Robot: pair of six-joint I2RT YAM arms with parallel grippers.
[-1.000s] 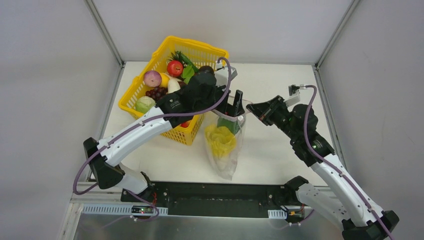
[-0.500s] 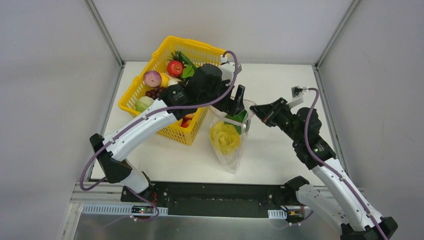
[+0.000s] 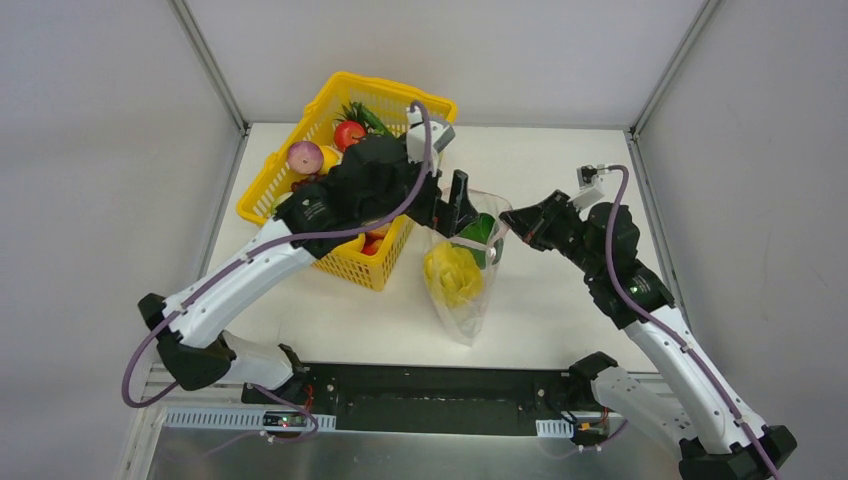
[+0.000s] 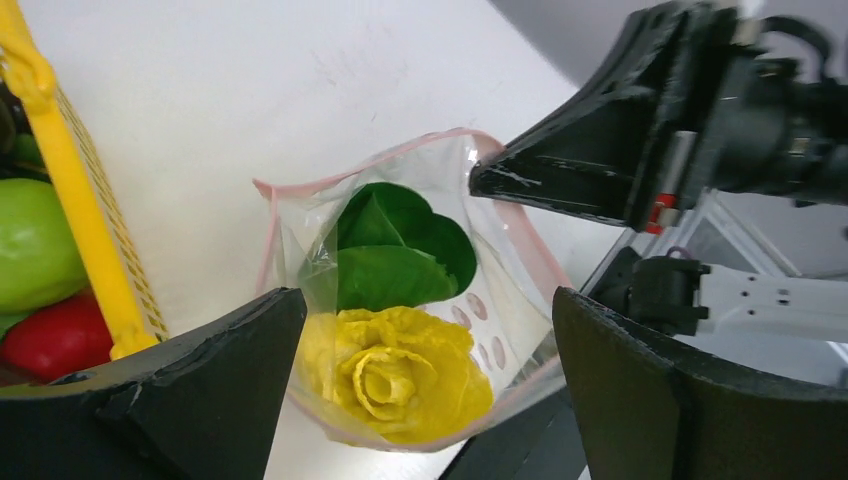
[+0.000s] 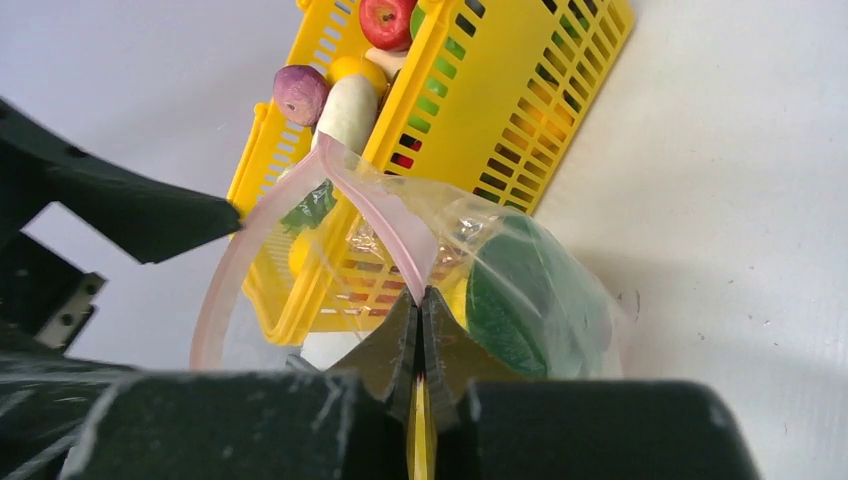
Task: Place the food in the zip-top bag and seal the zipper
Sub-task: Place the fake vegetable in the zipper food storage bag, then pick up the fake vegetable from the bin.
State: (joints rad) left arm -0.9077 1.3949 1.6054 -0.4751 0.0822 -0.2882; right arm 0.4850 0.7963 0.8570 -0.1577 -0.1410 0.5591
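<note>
My right gripper [image 5: 422,298] pinches shut on the zipper [image 5: 372,207] rim; left gripper [image 4: 428,305] gapes empty above the zip-top bag [image 4: 497,300], cabbage [image 4: 400,372] below between its jaws. I want a straight lift clear, no snagging the mouth

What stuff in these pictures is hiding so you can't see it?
- Top view: the left arm covers much of the yellow basket.
- Left wrist view: the camera's own fingers hide the lower sides of the zip-top bag.
- Right wrist view: the picture's top edge cuts off the red apple.
</note>
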